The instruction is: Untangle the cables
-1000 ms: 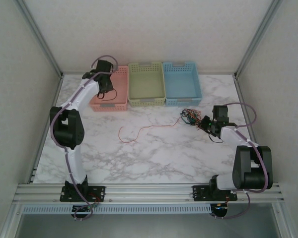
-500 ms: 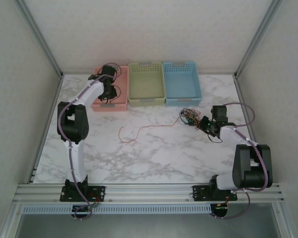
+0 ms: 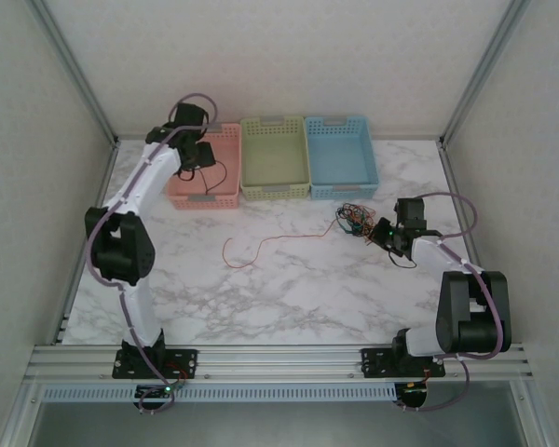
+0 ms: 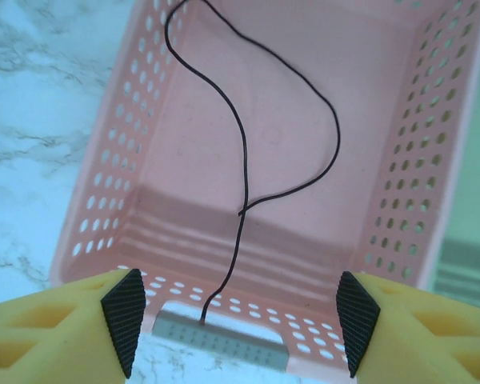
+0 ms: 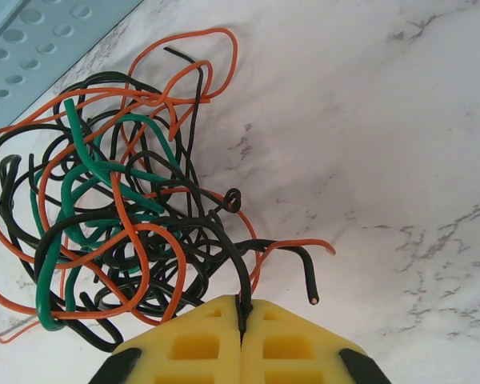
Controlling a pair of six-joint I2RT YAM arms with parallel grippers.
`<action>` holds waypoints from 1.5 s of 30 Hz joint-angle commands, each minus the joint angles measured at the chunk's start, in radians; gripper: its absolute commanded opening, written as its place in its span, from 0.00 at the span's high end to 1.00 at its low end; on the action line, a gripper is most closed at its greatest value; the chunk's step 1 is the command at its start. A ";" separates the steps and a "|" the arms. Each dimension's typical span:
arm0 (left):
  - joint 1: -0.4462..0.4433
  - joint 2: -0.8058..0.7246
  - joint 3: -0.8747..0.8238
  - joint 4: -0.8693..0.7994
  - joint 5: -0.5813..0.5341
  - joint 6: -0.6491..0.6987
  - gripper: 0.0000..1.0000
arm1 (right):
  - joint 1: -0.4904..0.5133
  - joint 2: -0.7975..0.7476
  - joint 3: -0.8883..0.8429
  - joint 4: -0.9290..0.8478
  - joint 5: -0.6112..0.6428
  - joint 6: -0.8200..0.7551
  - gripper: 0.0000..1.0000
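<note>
A tangle of black, orange and green cables lies on the marble table, in front of the blue basket. My right gripper is shut on one black cable of that tangle. A single black cable lies loose inside the pink basket. My left gripper hangs open above that basket's near end, pads wide apart and touching nothing. One red-orange cable runs out of the tangle across the table's middle.
Three baskets stand in a row at the back: pink, green and blue. Metal frame posts and white walls bound the table on both sides.
The left gripper opened over the pink basket and the black cable now lies in it. The left arm swung left and back. The right gripper stayed shut at the tangle.
</note>
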 commanded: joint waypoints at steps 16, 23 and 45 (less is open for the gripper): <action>-0.393 -0.529 -0.749 0.393 0.407 -0.123 0.27 | 0.253 0.007 0.069 -0.055 -0.339 -0.076 1.00; -0.397 -0.527 -0.828 0.474 0.482 -0.172 0.25 | 0.465 0.066 0.124 -0.130 -0.283 -0.165 0.93; -0.476 -0.318 -0.824 0.600 0.463 -0.277 0.41 | 0.458 -0.097 0.145 -0.227 -0.091 -0.113 0.61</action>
